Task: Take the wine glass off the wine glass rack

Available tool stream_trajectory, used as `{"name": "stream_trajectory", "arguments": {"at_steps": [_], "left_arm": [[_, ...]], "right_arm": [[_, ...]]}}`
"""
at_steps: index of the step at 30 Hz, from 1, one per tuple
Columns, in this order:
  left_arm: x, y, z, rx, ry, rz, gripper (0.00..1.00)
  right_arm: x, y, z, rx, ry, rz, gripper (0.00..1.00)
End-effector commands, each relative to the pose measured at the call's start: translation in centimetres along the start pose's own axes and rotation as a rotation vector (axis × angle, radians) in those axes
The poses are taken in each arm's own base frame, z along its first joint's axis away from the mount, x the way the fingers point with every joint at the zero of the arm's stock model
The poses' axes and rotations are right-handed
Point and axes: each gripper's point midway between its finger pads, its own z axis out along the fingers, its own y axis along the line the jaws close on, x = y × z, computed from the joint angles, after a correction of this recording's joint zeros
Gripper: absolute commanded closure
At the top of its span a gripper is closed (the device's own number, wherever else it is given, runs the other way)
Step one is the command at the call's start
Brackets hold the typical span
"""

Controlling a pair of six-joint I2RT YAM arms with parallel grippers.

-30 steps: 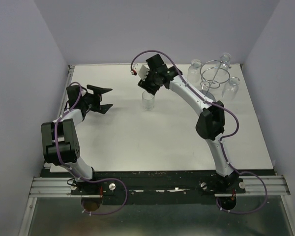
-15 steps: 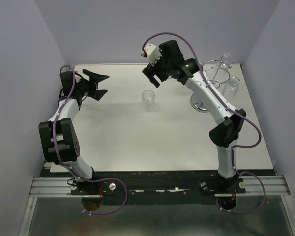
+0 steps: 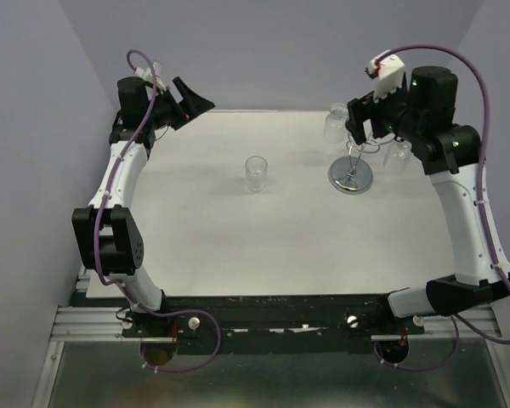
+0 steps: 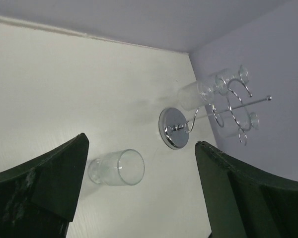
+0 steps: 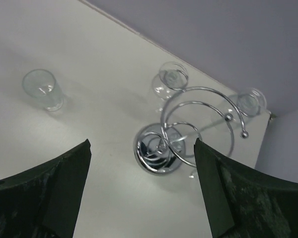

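Currently one empty wine glass stands upright on the surface, well to the left of the wine glass rack. Two other empty glasses hang from the rack's looped top, the far-left glass on the side toward the standing one and the near-right glass on the opposite side. The right pincer hovers above the rack, released and holding nothing, and the left pincer, also spread wide and empty, is raised far left of the rack, beyond the standing glass.
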Motion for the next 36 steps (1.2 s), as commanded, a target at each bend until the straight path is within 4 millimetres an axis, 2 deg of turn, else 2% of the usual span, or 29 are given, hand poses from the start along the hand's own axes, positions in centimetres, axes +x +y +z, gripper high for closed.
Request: {"name": "stream_trajectory", "arguments": {"at_steps": [1,4,7,13,16,17,18,23,26,30,33,36], "left_arm": [[0.5,-4.4,1.7,0.036,0.021,0.46,0.01],[-0.3,-6.9,2.0,0.075,-0.022,0.662,0.01],[-1.3,-8.9,2.2,0.091,-0.069,0.808,0.01],[-3.7,-12.0,3.0,0.096,-0.153,0.825,0.01],[-3.2,-14.1,3.3,0.164,-0.158,0.915,0.01],[-2.8,-14.7,3.5,0.184,-0.16,0.946,0.01],[-2.3,-15.3,3.6,0.2,-0.159,0.969,0.01],[0.7,-17.1,4.9,0.261,-0.107,1.052,0.01],[1.9,-17.8,5.1,0.28,-0.09,1.056,0.01],[3.4,-17.7,5.4,0.304,-0.068,1.09,0.01],[4.1,-17.1,5.9,0.287,-0.062,1.087,0.01],[4.7,-16.9,6.1,0.293,-0.031,1.071,0.01]], "right_arm": [[2.6,-3.8,-4.0,0.068,-0.01,0.108,0.08],[4.4,-7.3,-6.2,0.184,-0.043,0.193,0.08],[6.2,-10.8,-7.5,0.29,-0.041,0.307,0.07],[9.2,-13.3,-6.4,0.283,-0.018,0.418,0.07],[10.1,-14.9,-5.4,0.308,-0.031,0.421,0.05],[10.6,-16.0,-5.1,0.349,-0.033,0.443,0.04],[11.4,-16.8,-4.8,0.366,-0.04,0.467,0.0],[14.8,-20.4,-3.6,0.339,-0.065,0.538,0.0],[14.5,-20.7,-3.6,0.278,-0.084,0.451,0.0],[14.4,-18.7,-3.4,0.14,-0.076,0.287,0.0],[16.0,-17.4,-2.9,0.022,-0.1,0.244,0.05],[17.6,-16.8,-3.4,-0.086,-0.149,0.23,0.05]]}}
